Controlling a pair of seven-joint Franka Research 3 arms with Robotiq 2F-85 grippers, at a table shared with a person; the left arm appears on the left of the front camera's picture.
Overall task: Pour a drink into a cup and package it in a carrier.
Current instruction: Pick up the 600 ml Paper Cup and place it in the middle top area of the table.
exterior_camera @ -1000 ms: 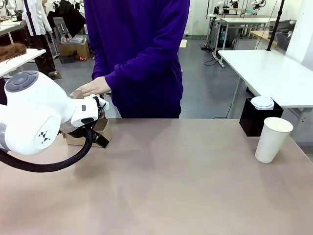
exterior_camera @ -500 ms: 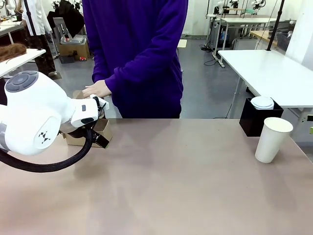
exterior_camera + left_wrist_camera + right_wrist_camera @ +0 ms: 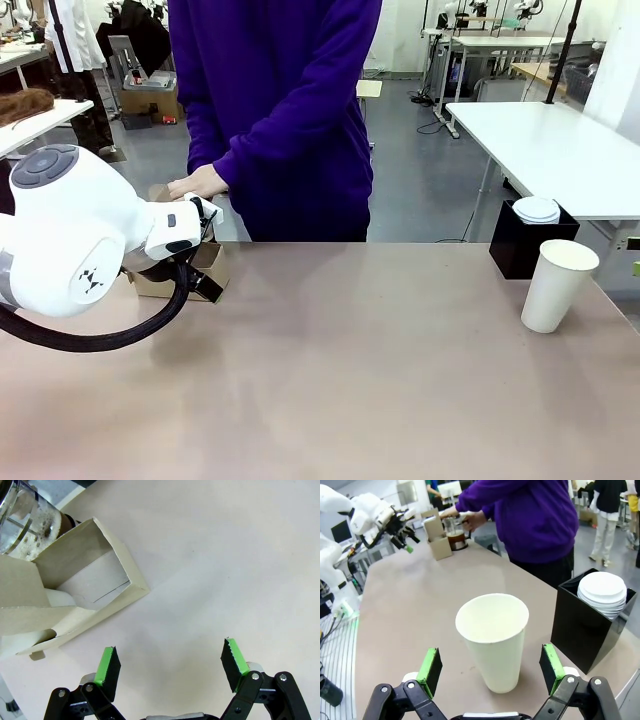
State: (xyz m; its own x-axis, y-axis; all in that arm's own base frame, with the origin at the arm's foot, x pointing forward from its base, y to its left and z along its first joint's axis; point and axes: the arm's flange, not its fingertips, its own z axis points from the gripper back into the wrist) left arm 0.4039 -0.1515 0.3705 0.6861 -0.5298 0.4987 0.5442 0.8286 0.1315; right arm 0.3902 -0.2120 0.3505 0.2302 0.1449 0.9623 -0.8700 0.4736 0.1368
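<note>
Person's hand (image 3: pixel 198 184) shifted slightly nr carrier (image 3: pixel 212 262); right pincer (image 3: pixel 491 652) wide before cup (image 3: pixel 495 635).

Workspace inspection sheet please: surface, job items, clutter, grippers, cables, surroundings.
Surface: tan table, bare in the middle.
Job's things: white cup upright, empty, right side; cardboard carrier far left; glass pitcher behind it, person's hand on it.
Clutter: black box with white lids beside the cup.
Grippers: left gripper open above table by the carrier; right gripper open, facing the cup, not touching.
Cables: black hose looped along the left arm.
Surroundings: person in purple across the table; white tables beyond.
</note>
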